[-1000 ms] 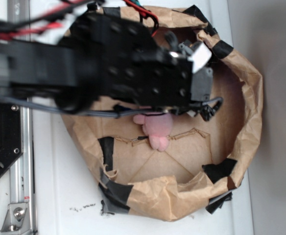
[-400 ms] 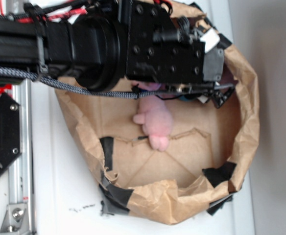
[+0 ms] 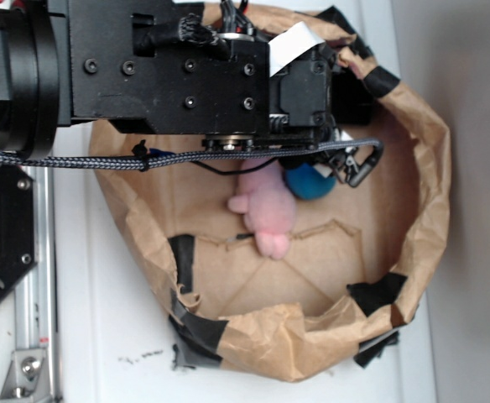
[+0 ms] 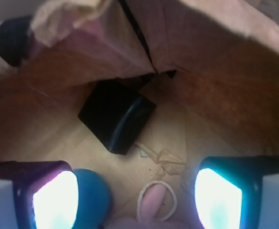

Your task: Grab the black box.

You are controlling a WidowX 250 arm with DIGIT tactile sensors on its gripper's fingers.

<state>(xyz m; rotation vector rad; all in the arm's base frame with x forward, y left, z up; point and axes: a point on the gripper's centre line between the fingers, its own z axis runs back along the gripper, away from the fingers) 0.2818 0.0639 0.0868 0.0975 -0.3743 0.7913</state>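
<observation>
In the wrist view the gripper (image 4: 139, 200) has its jaws spread wide and empty; the teal ball (image 4: 89, 193) and pink plush toy (image 4: 154, 205) lie just before the black box (image 4: 115, 114). The box rests ahead, against the brown paper wall (image 4: 216, 76); judging by this, the approach is underway but closing in and clamping remain.

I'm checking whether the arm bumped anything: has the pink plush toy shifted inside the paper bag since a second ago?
No. The pink plush toy sits in the same spot against the torn seam in the paper bag's floor; only the arm above it and the teal ball moved.
</observation>
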